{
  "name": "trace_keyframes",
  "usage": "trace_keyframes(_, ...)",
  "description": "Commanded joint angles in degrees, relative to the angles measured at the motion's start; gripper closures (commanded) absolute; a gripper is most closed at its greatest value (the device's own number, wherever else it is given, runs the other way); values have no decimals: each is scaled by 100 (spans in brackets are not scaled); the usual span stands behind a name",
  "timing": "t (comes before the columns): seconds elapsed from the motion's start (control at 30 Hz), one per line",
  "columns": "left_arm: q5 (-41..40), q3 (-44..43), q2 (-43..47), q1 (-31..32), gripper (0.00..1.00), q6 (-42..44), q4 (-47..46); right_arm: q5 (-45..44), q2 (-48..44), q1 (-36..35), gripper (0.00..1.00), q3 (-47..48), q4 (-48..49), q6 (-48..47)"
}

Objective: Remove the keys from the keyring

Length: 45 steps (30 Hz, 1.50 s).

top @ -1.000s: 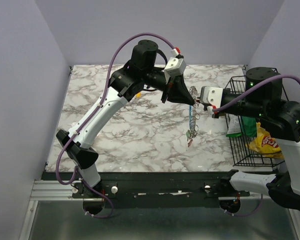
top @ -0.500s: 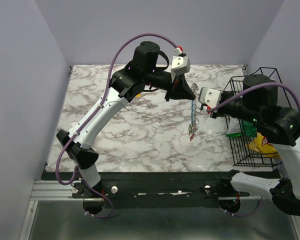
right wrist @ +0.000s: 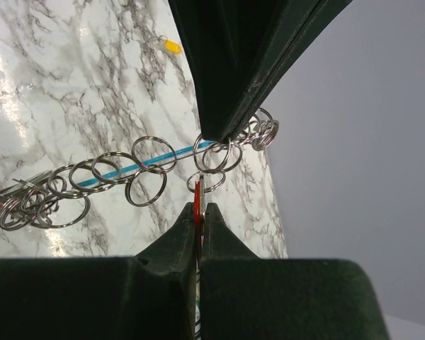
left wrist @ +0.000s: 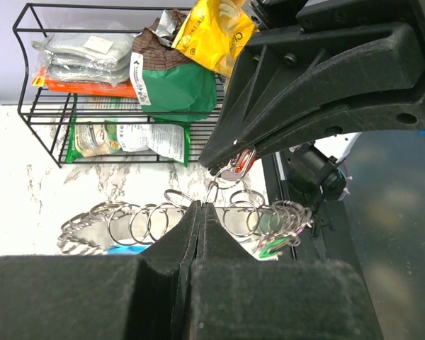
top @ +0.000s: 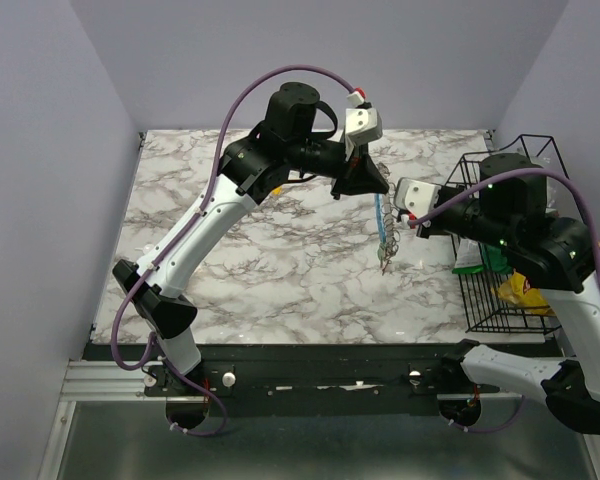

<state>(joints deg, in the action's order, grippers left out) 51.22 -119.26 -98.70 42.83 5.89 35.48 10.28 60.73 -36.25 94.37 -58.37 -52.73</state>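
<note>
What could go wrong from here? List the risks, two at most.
1. The right hand pinches the red key right beside the left hand. A pull may well drag the keyring out of that fingertip grip instead of freeing the key.
2. The loose metal rings dangle over the table; they could swing and snag.
</note>
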Motion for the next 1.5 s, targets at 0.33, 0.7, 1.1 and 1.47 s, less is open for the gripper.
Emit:
trace_keyframes(0.33, -147, -299, 166, -20, 100, -62, -77, -19, -158, 127, 99, -718, 510, 131)
trace_keyframes(0.7, -1307, -299, 166, 146, 100, 193, 143, 334, -88, 145, 99, -24, 177, 307)
trace_keyframes(1.1, -1598, -352, 52, 358, 100, 465, 310, 150, 97, 145, 99, 258, 281, 377)
trace_keyframes(1.47, -1466, -370, 43, 744, 100, 1107, 793, -255, 536, 145, 99, 952, 458, 632)
